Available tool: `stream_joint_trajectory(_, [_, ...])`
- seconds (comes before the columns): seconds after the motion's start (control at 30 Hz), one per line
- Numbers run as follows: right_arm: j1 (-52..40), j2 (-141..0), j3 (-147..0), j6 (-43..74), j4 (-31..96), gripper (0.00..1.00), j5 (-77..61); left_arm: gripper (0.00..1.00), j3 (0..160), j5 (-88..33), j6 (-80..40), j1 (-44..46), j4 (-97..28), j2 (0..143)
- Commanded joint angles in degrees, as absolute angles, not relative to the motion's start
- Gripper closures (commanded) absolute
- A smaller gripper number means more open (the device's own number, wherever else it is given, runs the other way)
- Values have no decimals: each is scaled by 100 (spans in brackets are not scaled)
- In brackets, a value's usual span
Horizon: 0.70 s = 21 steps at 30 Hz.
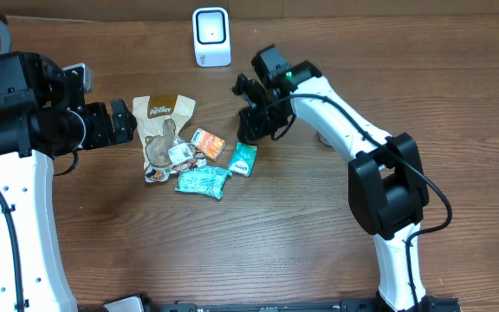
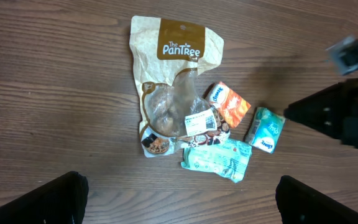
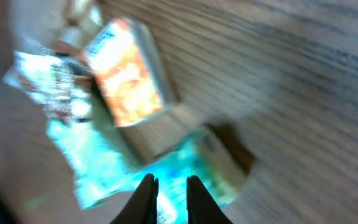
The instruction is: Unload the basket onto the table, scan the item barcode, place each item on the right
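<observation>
Teal packet (image 1: 243, 159) lying flat on the surface (image 1: 275, 234), just beside the orange packet (image 1: 207, 142). Right pincer (image 3: 170, 186) directly over it, tips narrowly parted; blur hides whether they grip. Left pincer (image 2: 179, 199) fully spread, empty. White scanner (image 1: 211, 36) well apart.

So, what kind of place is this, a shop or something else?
Probably a robot test bench imitating a shop checkout: a white barcode scanner stands on a wooden table, a food bag and tissue packs lie spread before it, and the left arm and right arm flank them.
</observation>
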<state>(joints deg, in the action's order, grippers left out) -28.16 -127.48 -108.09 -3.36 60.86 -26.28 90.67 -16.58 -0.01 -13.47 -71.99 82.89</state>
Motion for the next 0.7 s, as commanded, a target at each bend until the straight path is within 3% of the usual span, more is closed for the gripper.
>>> stream_joint_trajectory(0.0, [-2858, -12610, -11299, 3, 6353, 86, -2987, 1, 9089, -1743, -40, -1315, -7192, 8287])
stream_joint_trajectory(0.23, [-3271, -12639, -11039, 1236, 6307, 90, -2912, 1, 9091, -1743, -40, -1315, -7194, 8287])
stream_joint_trajectory(0.37, [-3680, -12763, -10847, 1833, 6093, 90, -2180, 0, 9091, -1743, -40, -1315, -7192, 8287])
stream_joint_trajectory(0.67, [-4021, -12809, -10127, 2425, 5402, 91, -1372, 1, 9089, -1743, -40, -1315, -7194, 8287])
